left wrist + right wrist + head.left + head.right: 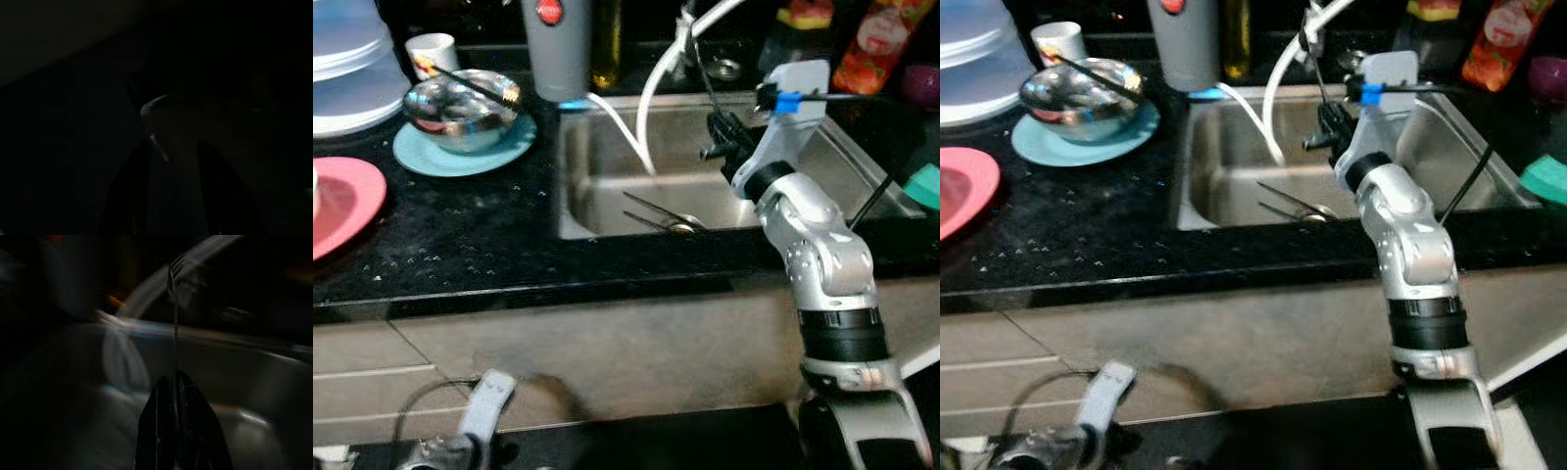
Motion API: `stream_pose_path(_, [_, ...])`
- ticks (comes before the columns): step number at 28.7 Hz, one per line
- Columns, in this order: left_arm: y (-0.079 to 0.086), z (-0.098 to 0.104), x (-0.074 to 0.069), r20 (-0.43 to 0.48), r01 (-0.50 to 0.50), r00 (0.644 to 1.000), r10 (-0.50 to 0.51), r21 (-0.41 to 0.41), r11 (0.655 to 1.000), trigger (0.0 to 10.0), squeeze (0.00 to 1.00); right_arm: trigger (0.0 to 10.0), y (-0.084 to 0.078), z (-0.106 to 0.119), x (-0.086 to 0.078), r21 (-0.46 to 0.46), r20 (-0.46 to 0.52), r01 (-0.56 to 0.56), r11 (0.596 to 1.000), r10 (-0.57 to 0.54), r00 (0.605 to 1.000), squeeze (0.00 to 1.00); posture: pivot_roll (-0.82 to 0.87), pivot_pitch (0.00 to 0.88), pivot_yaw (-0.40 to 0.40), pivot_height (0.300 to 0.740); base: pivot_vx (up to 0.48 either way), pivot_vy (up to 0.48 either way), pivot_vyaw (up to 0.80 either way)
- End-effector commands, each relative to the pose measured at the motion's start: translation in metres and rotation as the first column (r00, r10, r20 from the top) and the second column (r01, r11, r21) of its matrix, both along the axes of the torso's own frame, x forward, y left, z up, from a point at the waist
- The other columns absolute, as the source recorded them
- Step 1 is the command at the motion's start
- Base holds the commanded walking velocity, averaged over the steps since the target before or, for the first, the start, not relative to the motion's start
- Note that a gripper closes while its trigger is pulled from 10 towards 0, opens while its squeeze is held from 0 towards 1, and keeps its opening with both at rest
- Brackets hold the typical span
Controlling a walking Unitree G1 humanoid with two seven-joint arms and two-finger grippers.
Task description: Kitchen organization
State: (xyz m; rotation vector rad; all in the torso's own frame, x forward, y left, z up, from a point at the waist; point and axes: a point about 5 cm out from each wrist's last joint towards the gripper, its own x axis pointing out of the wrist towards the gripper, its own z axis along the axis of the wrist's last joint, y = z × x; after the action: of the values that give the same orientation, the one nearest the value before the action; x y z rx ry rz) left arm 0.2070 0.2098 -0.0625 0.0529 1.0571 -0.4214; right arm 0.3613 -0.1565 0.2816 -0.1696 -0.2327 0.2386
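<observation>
**A:** Black speckled countertop point(460, 235) across a dim kitchen, with a steel sink point(607, 186) sunk into it at about one o'clock from the robot. At eleven o'clock a steel bowl point(460, 108) sits on a blue plate point(421, 157); a pink plate point(342, 201) lies at ten.

**B:** And the working arm?

**A:** The right gripper point(173, 382) is up over the sink, fingers pinched nearly together on a fork point(175, 303), tines upward, close to the white hose point(651, 98). More cutlery point(661, 213) lies on the sink floor.

**B:** What worries you?

**A:** The grip is only on the thin handle's end (a poor hold, I'd judge). A quick swing could twist the fork loose, dropping it back into the basin. The tines could also catch the hose or the tap behind it.

**B:** The other arm?

**A:** The left gripper point(171, 196) hangs low by the cabinet front; its view is too dark to say how its fingers stand.
</observation>
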Motion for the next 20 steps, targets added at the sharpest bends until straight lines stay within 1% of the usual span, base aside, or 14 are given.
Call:
stream_pose_path(1, [0.004,-0.001,-0.003,-0.011,-0.019,1.000,0.019,0.008,1.000,10.0,0.00,10.0,0.010,-0.002,0.001,-0.049,-0.014,-0.018,0.999,0.017,1.000,0.00,0.03,0.106,-0.010,0.740,0.000,0.000,0.00])
stream_pose_path(4, [0.004,-0.001,-0.003,-0.011,-0.019,1.000,0.019,0.007,1.000,10.0,0.00,10.0,0.014,-0.007,0.004,-0.094,-0.049,-0.023,0.995,0.019,0.999,0.00,0.03,0.109,-0.012,0.740,0.000,0.000,0.00])
stream_pose_path(5, [0.004,-0.001,-0.003,-0.011,-0.019,1.000,0.019,0.007,1.000,10.0,0.00,10.0,0.014,-0.007,0.004,-0.094,-0.049,-0.023,0.995,0.019,0.999,0.00,0.03,0.109,-0.012,0.740,0.000,0.000,0.00])
stream_pose_path(6, [0.004,-0.001,-0.003,-0.011,-0.016,1.000,0.016,0.007,1.000,10.0,0.00,10.0,0.017,-0.009,0.007,-0.139,-0.069,-0.026,0.990,0.016,0.997,0.00,0.03,0.112,-0.013,0.740,0.000,0.000,0.00])
stream_pose_path(7, [0.004,-0.001,-0.003,-0.011,-0.015,1.000,0.015,0.007,1.000,10.0,0.00,10.0,0.018,-0.010,0.008,-0.152,-0.074,-0.027,0.988,0.015,0.997,0.00,0.03,0.113,-0.014,0.740,0.000,0.000,0.00])
stream_pose_path(11, [0.004,-0.001,-0.003,-0.012,-0.012,1.000,0.012,0.008,1.000,10.0,0.00,10.0,0.022,-0.015,0.016,-0.179,-0.112,-0.014,0.984,-0.007,0.994,0.00,0.03,0.117,-0.016,0.740,0.000,0.000,0.00])
stream_pose_path(13, [0.003,-0.001,-0.003,-0.012,-0.011,1.000,0.011,0.008,1.000,10.0,0.00,10.0,0.023,-0.017,0.017,-0.185,-0.119,-0.013,0.983,-0.010,0.993,0.00,0.03,0.117,-0.016,0.740,0.000,0.000,0.00])
stream_pose_path(15, [0.003,-0.002,-0.004,-0.013,-0.004,1.000,0.005,0.011,1.000,10.0,0.00,10.0,0.026,-0.027,0.025,-0.253,-0.166,-0.007,0.967,-0.036,0.985,0.00,0.04,0.127,-0.023,0.740,0.000,0.000,0.00])
stream_pose_path(16, [0.003,-0.002,-0.004,-0.013,-0.004,1.000,0.005,0.011,1.000,10.0,0.00,10.0,0.026,-0.027,0.025,-0.253,-0.166,-0.007,0.967,-0.036,0.985,0.00,0.04,0.127,-0.023,0.740,0.000,0.000,0.00])
stream_pose_path(18, [0.002,-0.002,-0.005,-0.015,-0.001,1.000,0.001,0.011,1.000,10.0,0.00,10.0,0.023,-0.030,0.031,-0.340,-0.161,0.017,0.940,-0.075,0.984,0.00,0.04,0.137,-0.030,0.740,0.000,0.000,0.00])
stream_pose_path(20, [0.002,-0.003,-0.006,-0.016,0.002,1.000,-0.001,0.011,1.000,10.0,0.00,10.0,0.020,-0.031,0.035,-0.389,-0.167,0.028,0.921,-0.101,0.981,0.00,0.04,0.145,-0.035,0.740,0.000,0.000,0.00])
